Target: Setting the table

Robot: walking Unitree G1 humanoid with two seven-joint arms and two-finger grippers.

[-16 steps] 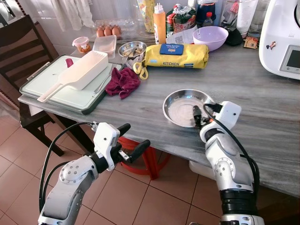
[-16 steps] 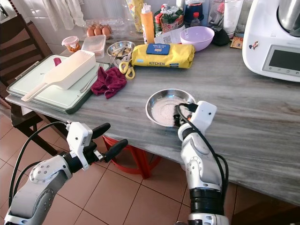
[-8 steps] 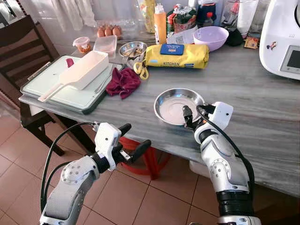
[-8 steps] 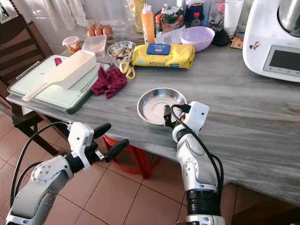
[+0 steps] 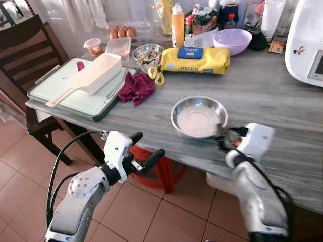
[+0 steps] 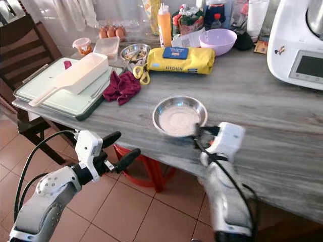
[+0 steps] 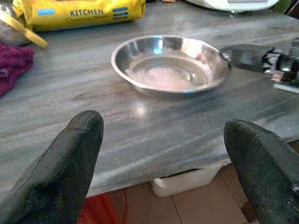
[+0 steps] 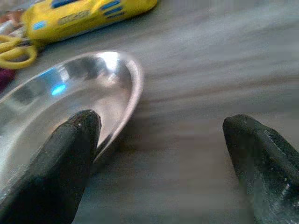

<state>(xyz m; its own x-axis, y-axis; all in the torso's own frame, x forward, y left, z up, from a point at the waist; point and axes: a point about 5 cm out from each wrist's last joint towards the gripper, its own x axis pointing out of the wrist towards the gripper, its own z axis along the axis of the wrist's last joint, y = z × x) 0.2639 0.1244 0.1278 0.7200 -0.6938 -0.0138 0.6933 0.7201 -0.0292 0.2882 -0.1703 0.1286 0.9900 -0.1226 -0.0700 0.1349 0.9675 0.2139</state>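
The steel dish (image 5: pixel 198 116) sits on the grey worktop (image 5: pixel 262 91) just ahead of the right hand (image 5: pixel 225 142), its near rim almost at the fingertips. In the right wrist view the two black fingers (image 8: pixel 70 158) are spread wide — one lies beside the dish's rim, the other well off over bare worktop — so the hand is open and holds nothing. The dish looks like thin polished metal: light, rigid and not fragile, but probably slick, and likely to skate across the smooth stone if nudged instead of pinched. Its shallow wall flares outward to a thin lip, which seems the only sensible place to take it; one finger inside the bowl and one under the outer edge, on the side nearest the hand, should grip it. A pinch that far off-centre may let the dish tip, so a firm close and a level lift seem wise. The left hand (image 5: pixel 143 154) hangs just short of the worktop's edge, fingers parted and empty — the dish lies straight ahead of it in the left wrist view, well beyond reach.
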